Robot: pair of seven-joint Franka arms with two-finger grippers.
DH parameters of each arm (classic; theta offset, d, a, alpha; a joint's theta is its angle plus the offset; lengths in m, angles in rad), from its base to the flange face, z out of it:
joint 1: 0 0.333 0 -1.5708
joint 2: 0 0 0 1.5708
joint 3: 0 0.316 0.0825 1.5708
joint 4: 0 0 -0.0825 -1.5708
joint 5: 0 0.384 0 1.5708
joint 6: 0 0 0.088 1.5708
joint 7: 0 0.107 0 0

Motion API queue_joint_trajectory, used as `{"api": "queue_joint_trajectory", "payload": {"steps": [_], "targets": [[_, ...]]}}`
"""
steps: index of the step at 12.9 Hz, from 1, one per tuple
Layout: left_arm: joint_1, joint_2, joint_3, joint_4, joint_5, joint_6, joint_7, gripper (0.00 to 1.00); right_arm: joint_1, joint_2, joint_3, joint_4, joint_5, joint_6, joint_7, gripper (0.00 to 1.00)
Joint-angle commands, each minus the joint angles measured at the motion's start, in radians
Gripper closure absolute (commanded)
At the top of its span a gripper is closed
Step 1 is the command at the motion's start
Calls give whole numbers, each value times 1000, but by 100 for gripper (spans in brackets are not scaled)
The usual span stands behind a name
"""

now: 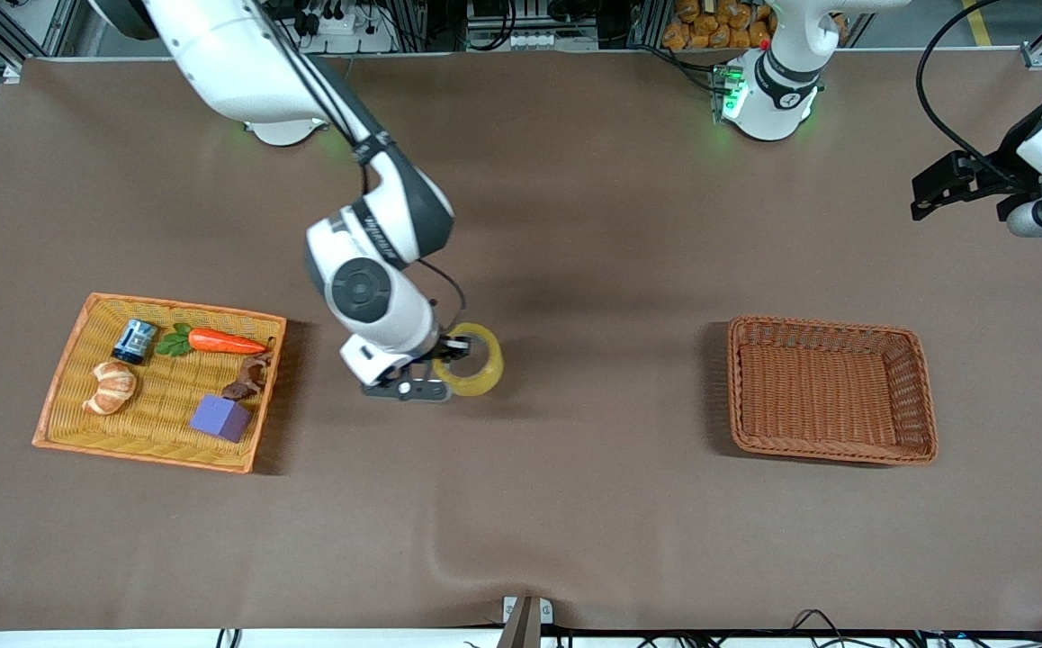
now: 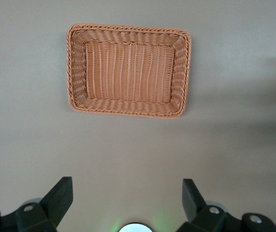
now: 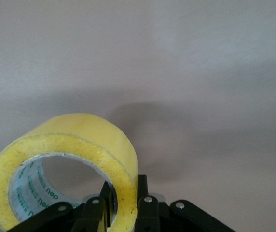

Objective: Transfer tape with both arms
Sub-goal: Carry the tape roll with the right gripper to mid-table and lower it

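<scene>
Pinching glossy yellowish ring tape (image 1: 470,360) | right gripper (image 1: 445,362) | over brown cloth (image 1: 575,504)

Bench (image 1: 575,522) covered with a brown cloth. A light orange wicker tray (image 1: 71,378) lies toward the right arm's end, away from the bench edge closest to the front camera; an empty reddish-brown wicker basket (image 1: 921,396) lies toward the left arm's end, well apart from the tray. Both arm bases stand along the bench edge farthest from the camera. A small fold in the cloth (image 1: 449,553) shows near the camera-side edge.
</scene>
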Motion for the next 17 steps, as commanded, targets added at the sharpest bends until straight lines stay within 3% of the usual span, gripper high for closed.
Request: {"api": "queue_joint_trajectory", "payload": {"steps": [1, 6, 7, 9, 14, 17], "targets": [[2, -1, -4, 12, -2, -7, 2, 0, 35, 52, -11, 69, 13, 2, 84, 100], [0, 0, -4, 13, -2, -7, 2, 0, 81, 115, -11, 86, 13, 85, 175, 100], [0, 0, -4, 13, -2, -6, 4, 0, 80, 117, -11, 85, 13, 83, 172, 81], [-3, 2, -4, 13, 0, -6, 2, 0, 84, 117, -12, 85, 4, 83, 175, 0], [-3, 3, -4, 13, 0, -6, 2, 0, 75, 95, -15, 86, 5, 76, 160, 0], [-5, 3, -4, 12, 0, -6, 1, 0, 9, 52, -15, 74, 10, 58, 68, 0]]}}
